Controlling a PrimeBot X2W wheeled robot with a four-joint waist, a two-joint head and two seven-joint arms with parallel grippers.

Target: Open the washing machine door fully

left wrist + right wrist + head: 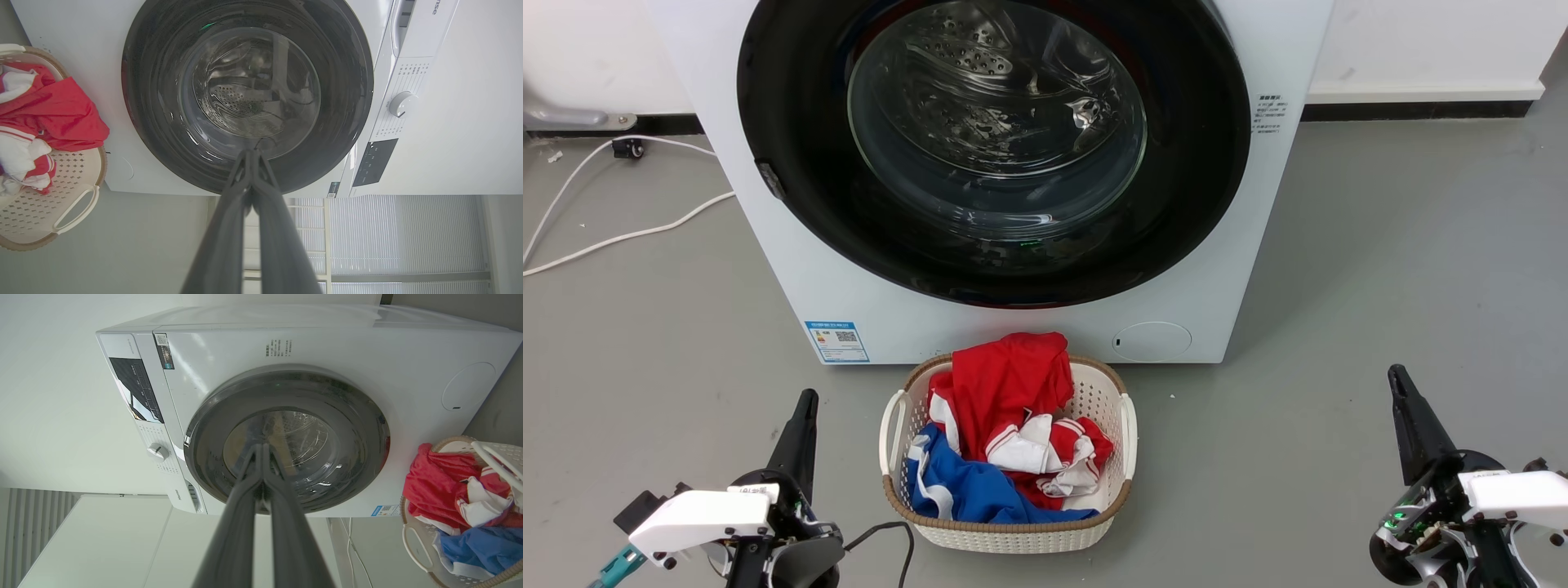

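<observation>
Both grippers hang low and near, one on each side of the floor. The left gripper (806, 398) has its two dark fingers pressed together to a point and holds nothing. The right gripper (1397, 377) is the same, with its fingers together, empty and touching nothing. Each one points up and away towards the machine.

There is one washing machine (849, 286), white and boxy, standing at the far side against the wall. Its one door (994, 147), a big glossy black disc with a glass bowl in the middle, lies flush against the front, not yet swung out. The steel drum shows through the glass. The door is well apart from both grippers, further off and between them, so neither finger pair reaches its rim.

Low on the machine's front are one blue sticker (837, 340) on the left and one small round flap (1152, 340) on the right. One white basket (1005, 532) sits on the grey floor (1339, 327), just in front of the machine and between the two grippers. It is heaped with red, white and blue clothes (1005, 392); how many pieces I cannot tell from the tangle. Two white cables (613, 237) trail over the floor at the far left.
</observation>
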